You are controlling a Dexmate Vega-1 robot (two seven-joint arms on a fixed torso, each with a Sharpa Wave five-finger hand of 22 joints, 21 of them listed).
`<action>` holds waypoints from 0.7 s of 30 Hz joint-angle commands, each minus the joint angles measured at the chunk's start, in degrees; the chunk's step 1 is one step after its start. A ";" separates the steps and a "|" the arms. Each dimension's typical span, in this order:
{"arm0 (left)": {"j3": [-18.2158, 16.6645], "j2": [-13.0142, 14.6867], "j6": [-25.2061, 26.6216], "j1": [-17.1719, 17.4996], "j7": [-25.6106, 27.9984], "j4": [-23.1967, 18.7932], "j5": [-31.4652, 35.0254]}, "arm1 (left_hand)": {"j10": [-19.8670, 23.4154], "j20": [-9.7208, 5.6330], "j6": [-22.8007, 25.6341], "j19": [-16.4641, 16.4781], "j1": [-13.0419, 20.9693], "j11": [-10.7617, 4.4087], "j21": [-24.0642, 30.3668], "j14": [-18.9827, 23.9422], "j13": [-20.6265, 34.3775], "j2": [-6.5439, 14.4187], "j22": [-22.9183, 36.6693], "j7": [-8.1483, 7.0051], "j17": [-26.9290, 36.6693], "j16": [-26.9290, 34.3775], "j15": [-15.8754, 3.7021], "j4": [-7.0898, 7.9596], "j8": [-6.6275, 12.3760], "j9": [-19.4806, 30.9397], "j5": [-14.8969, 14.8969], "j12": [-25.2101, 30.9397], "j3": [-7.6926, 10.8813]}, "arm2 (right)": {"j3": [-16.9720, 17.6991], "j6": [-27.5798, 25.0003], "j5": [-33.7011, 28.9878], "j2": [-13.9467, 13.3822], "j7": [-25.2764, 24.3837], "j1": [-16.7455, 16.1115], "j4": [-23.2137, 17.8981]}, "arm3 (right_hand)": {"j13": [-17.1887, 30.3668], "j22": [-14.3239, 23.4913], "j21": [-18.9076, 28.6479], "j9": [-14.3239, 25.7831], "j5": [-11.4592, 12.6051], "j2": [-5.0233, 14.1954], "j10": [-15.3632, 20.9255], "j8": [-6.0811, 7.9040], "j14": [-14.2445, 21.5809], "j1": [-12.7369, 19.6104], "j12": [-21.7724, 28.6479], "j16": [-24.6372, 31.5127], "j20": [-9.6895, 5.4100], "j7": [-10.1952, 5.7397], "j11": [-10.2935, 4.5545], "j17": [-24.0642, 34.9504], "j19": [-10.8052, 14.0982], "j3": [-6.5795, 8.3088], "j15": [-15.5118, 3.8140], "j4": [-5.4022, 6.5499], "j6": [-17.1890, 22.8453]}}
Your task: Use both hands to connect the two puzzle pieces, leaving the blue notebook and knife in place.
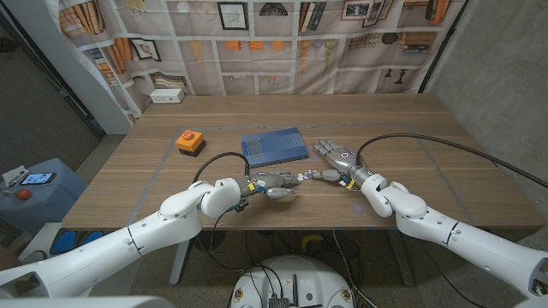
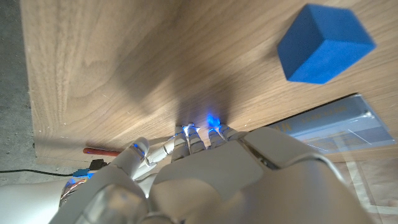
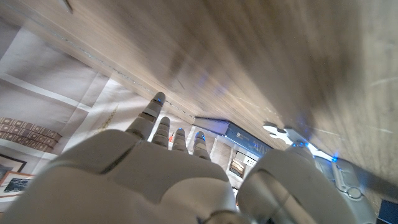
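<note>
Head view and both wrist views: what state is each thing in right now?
Blue notebook: closed, lying flat on the wooden table.
Orange button box: upright, untouched, to the notebook's left.
Blue block: on the table, apart from the hand.
Left hand: fingers stretched out, nothing seen in it.
Right hand: open, fingers spread, beside the notebook.
</note>
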 commanded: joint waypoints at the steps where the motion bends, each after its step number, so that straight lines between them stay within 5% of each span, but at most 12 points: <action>1: -0.22 0.10 -0.15 0.34 -0.02 -0.22 0.47 | 1.55 -1.78 0.50 -4.52 0.75 1.01 0.07 -0.15 0.15 7.32 0.07 0.06 0.07 -0.20 -1.43 0.07 0.24 0.23 -0.22 0.33 0.51 | -0.04 1.06 -0.77 -0.14 -0.16 -0.04 0.11 | 0.20 0.17 0.14 0.14 0.61 0.08 -0.04 0.37 0.27 -0.55 0.17 0.33 0.00 -0.46 -0.26 0.13 0.32 -0.41 0.01 -0.03 -0.14; 21: -0.35 -0.10 -0.29 0.25 -0.36 -0.05 0.64 | 1.55 -1.75 0.56 -4.47 0.74 1.06 0.03 -0.12 0.16 7.32 0.07 0.11 0.09 -0.20 -1.45 0.09 0.25 0.23 -0.23 0.33 0.56 | -0.44 2.09 -1.26 0.83 -0.42 1.26 1.83 | 0.21 0.17 0.14 0.14 0.85 0.38 0.17 0.39 0.57 -0.55 0.16 0.41 -0.20 -0.58 -0.48 0.16 0.66 -0.72 -0.10 0.13 -0.08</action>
